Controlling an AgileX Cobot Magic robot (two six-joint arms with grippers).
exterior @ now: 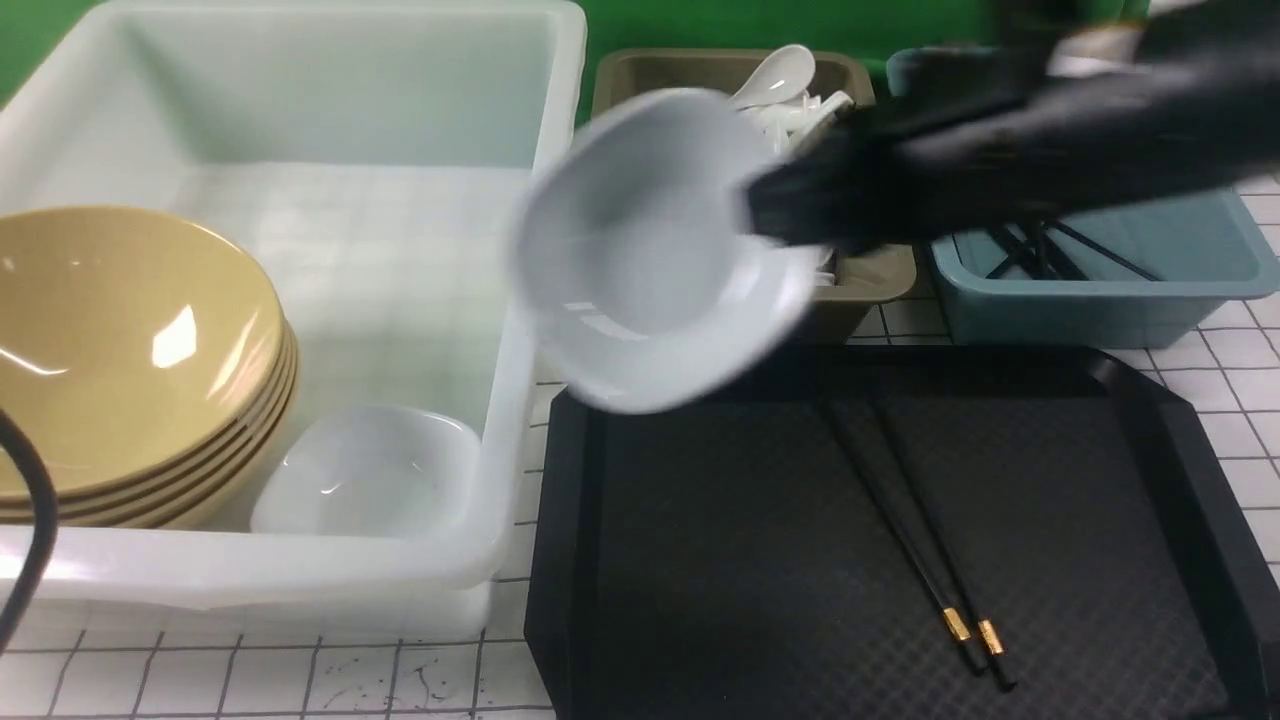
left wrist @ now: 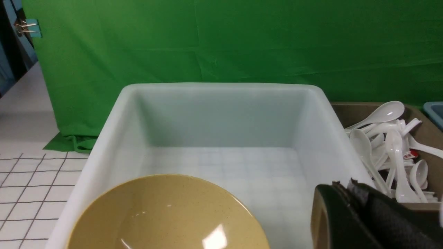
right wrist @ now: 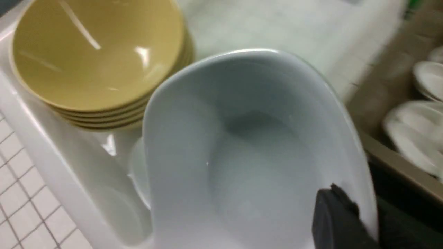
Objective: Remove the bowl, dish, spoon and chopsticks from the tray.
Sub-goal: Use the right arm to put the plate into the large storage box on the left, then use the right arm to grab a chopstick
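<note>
Dish (exterior: 650,250) is up in the air, tilted, pinched by its rim in the right gripper (exterior: 790,215), over the far left corner of the tray (exterior: 740,580), betw the white tub (exterior: 300,585) and the olive bin (exterior: 620,75). Left gripper (left wrist: 344,190) is held back on the near side of the tub w/ fingers pressed together, nothing in them. On the tray only the chopsticks (exterior: 890,520), side by side, slantwise on its right half. No bowl or spoon there: bowl (exterior: 120,320) is prob the top one of the yellow stack in the tub, spoon prob one of the heap of spoons (exterior: 790,100) in the olive bin, can't tell which. So approx half done or more: dish lifted but not yet set down, likely bound for the other white dish (exterior: 370,470) in the tub; chopsticks untouched, prob meant for the blue bin (exterior: 1100,300)
</note>
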